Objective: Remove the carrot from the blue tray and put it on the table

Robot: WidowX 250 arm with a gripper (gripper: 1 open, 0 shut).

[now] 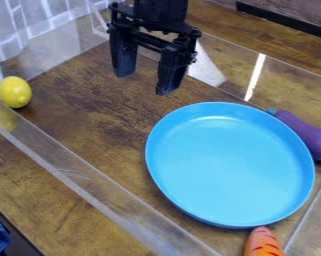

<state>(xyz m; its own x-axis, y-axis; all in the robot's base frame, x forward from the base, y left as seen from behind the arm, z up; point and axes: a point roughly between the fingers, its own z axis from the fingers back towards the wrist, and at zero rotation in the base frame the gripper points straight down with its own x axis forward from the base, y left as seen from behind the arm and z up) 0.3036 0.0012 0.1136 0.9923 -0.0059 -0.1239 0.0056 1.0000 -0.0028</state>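
Note:
The blue tray (232,163) lies on the right half of the dark wood table (89,125), and nothing is in it. The orange carrot (263,242) lies on the table just past the tray's near rim, at the bottom edge of the view, partly cut off. My black gripper (148,72) hangs over the table beyond the tray's upper left rim, pointing down, open, with nothing between its fingers.
A purple eggplant (307,134) rests against the tray's right rim. A yellow lemon (15,92) sits at the far left beside the clear acrylic wall (69,170) that rings the table.

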